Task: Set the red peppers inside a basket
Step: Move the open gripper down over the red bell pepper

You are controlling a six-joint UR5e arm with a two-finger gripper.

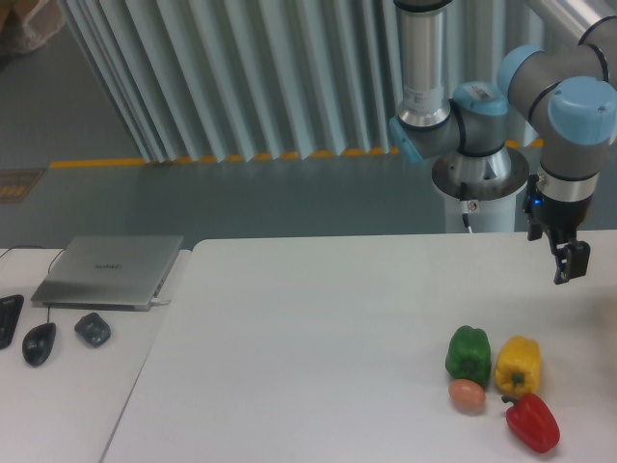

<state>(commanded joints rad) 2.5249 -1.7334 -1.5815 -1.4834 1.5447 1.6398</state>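
Red pepper [532, 422] lies well below the claw [569, 265], just under the yellow pepper [518, 364]; the claw is spread. It should descend clear of its neighbours.

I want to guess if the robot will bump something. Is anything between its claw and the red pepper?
Yes. The yellow pepper sits on the table between the end effector and the red pepper, close to the red one. Coming down from above could avoid it. No basket is in view.
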